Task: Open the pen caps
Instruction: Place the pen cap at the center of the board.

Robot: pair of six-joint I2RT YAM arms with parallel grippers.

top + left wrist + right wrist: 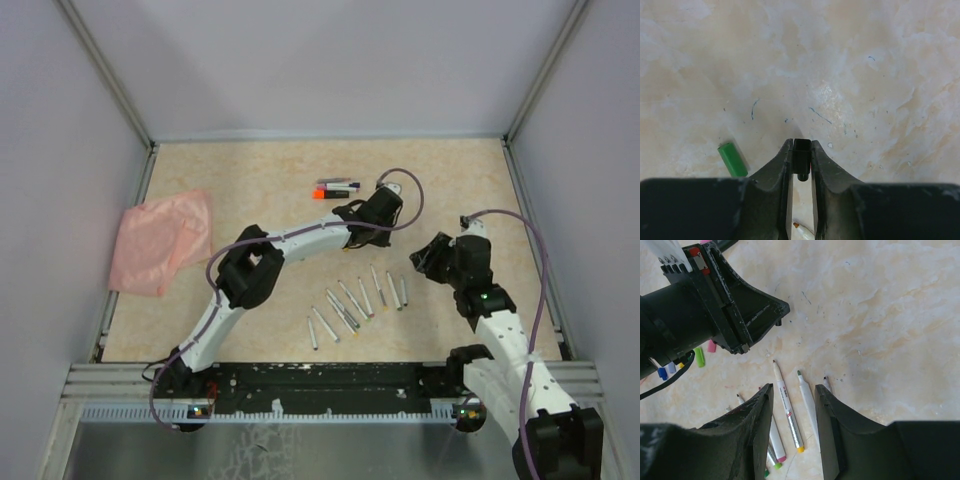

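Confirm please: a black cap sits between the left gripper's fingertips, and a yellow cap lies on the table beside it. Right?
Not quite: a green cap, not a yellow one, lies on the table, as the left wrist view shows. The black cap does sit between the left gripper's fingertips.

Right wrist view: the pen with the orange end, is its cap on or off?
Off: the pen lies with its thin writing tip bare.

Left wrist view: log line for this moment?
left gripper: pinching small black plastic pen cap | right gripper: open, empty, facing uncapped white pens | green plastic cap: lying on table
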